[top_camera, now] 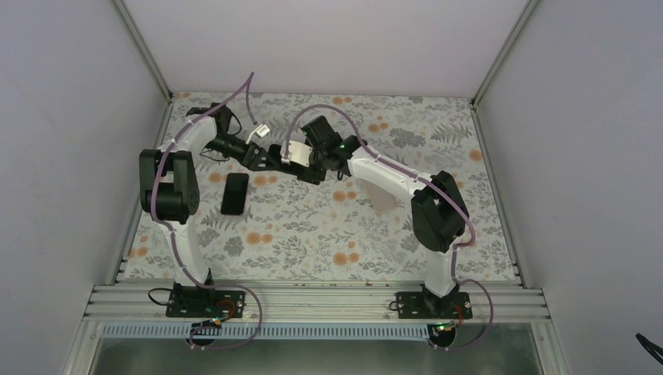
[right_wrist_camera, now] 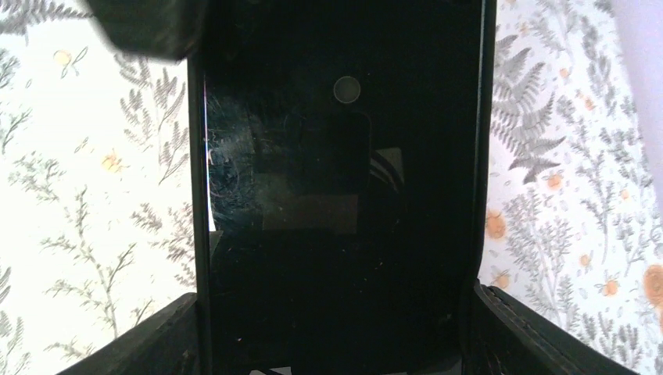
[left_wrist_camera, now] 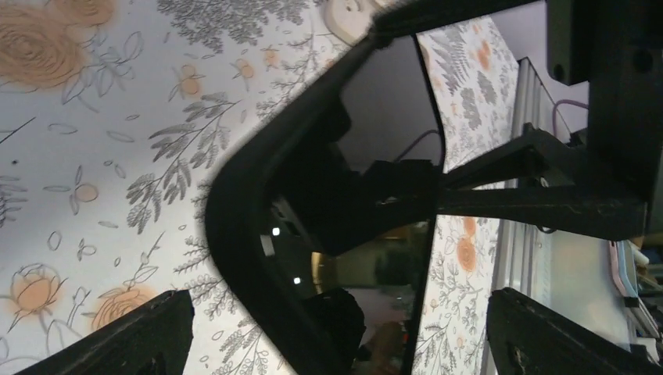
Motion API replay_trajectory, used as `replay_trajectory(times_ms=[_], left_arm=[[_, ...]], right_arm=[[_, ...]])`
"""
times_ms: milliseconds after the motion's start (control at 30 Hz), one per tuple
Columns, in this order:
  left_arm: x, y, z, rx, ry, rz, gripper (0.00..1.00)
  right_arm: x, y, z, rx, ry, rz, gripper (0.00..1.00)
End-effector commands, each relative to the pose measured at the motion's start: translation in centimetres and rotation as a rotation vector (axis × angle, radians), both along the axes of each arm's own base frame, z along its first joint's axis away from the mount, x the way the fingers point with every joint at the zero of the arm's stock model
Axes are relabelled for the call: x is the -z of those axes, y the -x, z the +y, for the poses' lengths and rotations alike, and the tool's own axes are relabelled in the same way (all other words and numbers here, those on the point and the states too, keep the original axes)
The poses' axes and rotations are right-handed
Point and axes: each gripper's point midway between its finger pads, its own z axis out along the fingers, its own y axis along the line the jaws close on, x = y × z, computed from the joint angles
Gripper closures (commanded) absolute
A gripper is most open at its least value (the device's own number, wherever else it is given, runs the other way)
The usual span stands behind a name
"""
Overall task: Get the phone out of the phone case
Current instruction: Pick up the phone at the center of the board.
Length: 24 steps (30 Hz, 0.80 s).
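Note:
The black phone fills the right wrist view, its glossy face scratched, with the thin black case rim along its sides. My right gripper is shut on it, fingers pressed against both long sides. In the top view both grippers meet above the middle back of the table, the right and the left. In the left wrist view the black case bows away from the phone's shiny screen at one corner. My left gripper is open, with a gap on each side of the phone and case.
A second flat black slab, phone-sized, lies on the floral cloth to the left of centre. A small white object hangs by the left arm's cable. The aluminium rail runs along the near edge, and grey walls close in both sides.

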Motion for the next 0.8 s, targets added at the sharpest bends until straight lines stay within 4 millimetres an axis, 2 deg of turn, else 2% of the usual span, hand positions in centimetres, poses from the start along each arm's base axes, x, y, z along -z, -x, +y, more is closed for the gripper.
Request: replay_trajectory(times_ms=[0,133,433,533,700,767], left_arm=[[-1.6,0.1,-0.8,0.022,0.106,0.015,0.11],[-2.0,0.1,-1.2,0.036,0.139,0.026,0.28],[-2.5,-0.7,-1.3,0.022,0.140,0.005,0.42],[-2.5,-0.9,-1.3,0.021,0.139,0.004,0.51],[-2.4,-0.9,-1.4,0.026,0.142,0.004,0.74],[-2.5,-0.9,-1.5,0.029,0.144,0.001,0.80]], right_arm=[[-3.5,-2.2,2.4,0.024,-0.108,-0.086,0.54],[-3.2,-2.6,2.9,0.025,-0.106,-0.084,0.55],[-3.3,-1.7,3.2,0.005,-0.114,-0.061,0.55],[-3.4,-1.3,3.1,0.002,-0.118,-0.056,0.55],[-3.3,-0.2,3.1,-0.018,-0.106,-0.040,0.55],[-3.4,0.2,3.1,-0.027,-0.105,-0.039,0.54]])
